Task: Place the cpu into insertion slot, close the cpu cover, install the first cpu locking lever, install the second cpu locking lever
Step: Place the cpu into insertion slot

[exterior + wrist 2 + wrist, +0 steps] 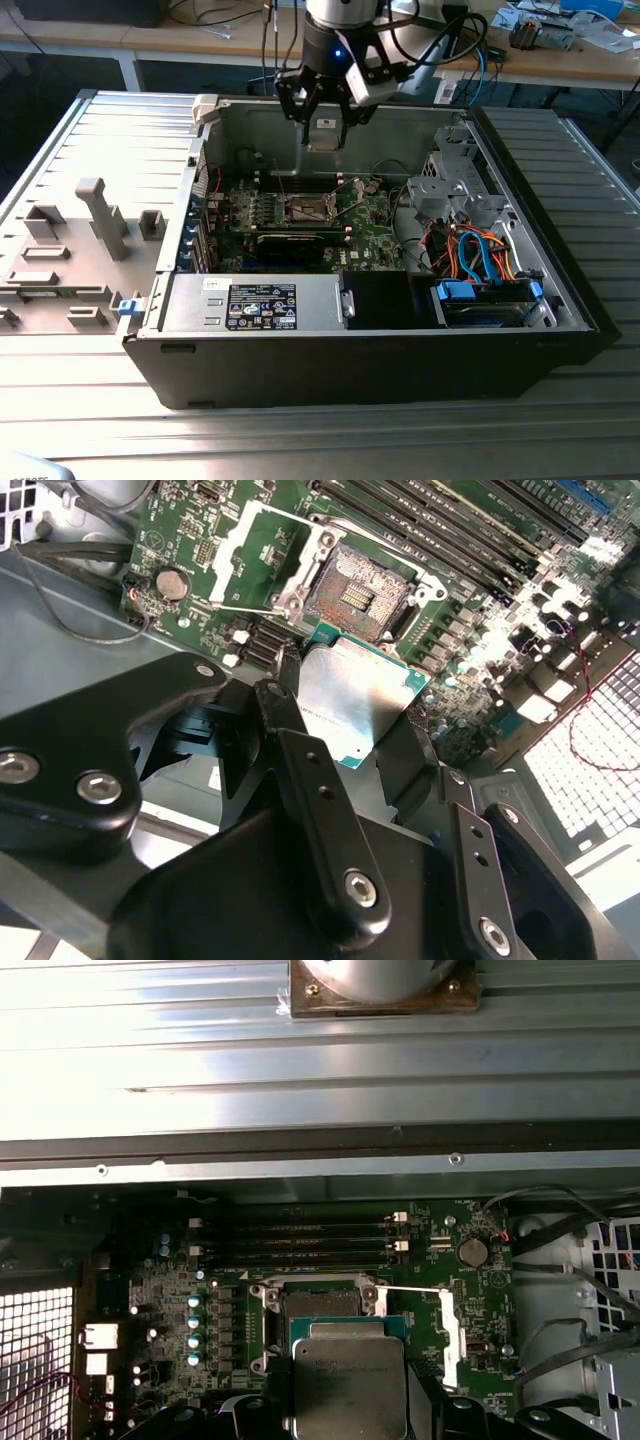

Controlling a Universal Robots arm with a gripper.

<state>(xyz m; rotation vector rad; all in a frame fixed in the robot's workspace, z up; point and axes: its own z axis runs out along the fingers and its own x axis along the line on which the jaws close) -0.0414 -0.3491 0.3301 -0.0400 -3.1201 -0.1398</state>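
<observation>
My gripper [325, 130] hangs over the open computer case, shut on the cpu [325, 127], a flat silvery square held by its edges. Both wrist views show the cpu [352, 702] [347, 1385] between the black fingers [272, 705], well above the motherboard. The insertion slot [307, 208] [355, 592] [318, 1307] lies bare below it, its pin field uncovered. The cpu cover [252, 552] [447, 1332], a thin silvery frame, stands flipped open beside the slot. A thin wire locking lever [240, 609] [408, 1289] is swung out along it.
The case walls [300, 115] ring the motherboard. Memory slots [295, 1240] run beside the socket. A drive cage with blue and orange cables [480, 250] is at the exterior view's right, and a power supply [260, 303] at the front. Grey fixtures [100, 215] stand on the ribbed table.
</observation>
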